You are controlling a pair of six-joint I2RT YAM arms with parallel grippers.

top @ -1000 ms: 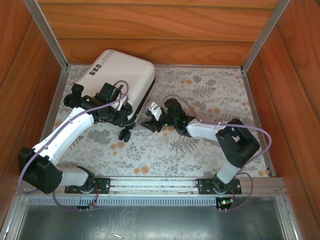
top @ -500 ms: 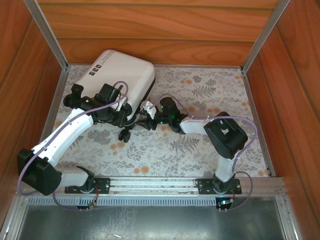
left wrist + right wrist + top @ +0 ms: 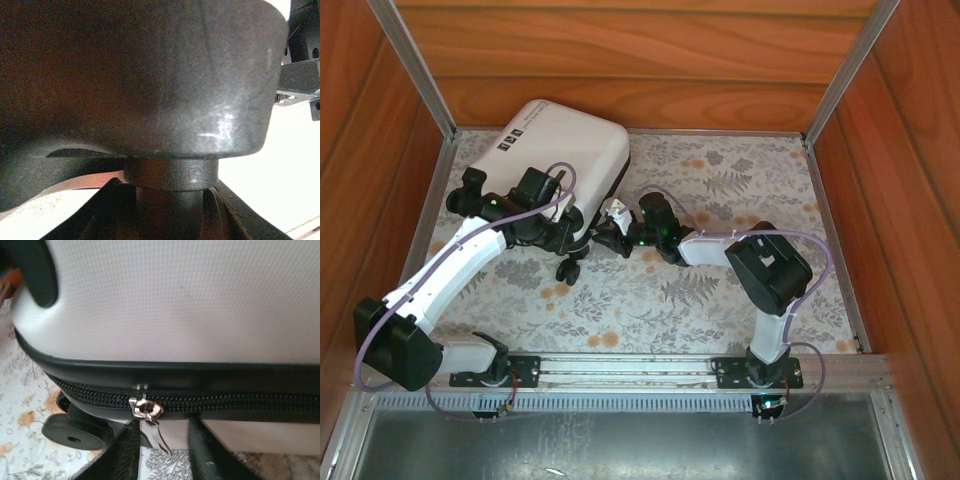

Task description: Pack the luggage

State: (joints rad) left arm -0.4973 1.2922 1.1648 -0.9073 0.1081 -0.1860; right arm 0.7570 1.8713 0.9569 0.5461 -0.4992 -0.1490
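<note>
Two arms meet at the near end of the luggage [image 3: 560,150], a white hard-shell suitcase lying closed at the far left of the floral table cover [image 3: 740,300], near the wooden back wall [image 3: 640,60].

Top external view: the left gripper [image 3: 563,240] is set against the near end of the case, just above a black wheel [image 3: 568,270]. The right gripper [image 3: 605,238] reaches in from the right and is at the case's near right corner.

Right wrist view: the white shell sits above a black rim and a closed zipper [image 3: 240,402] that runs along the seam. The metal zipper pull [image 3: 146,410] hangs down between the two dark fingers [image 3: 125,455]. The fingers are apart, one on each side of the tab, and a gap shows on the tab's right.

Left wrist view: a rounded grey form [image 3: 150,90], blurred and very close, sits above a short stem, with dark finger shapes on either side of the stem. These fingers are clamped on the stem.
</note>
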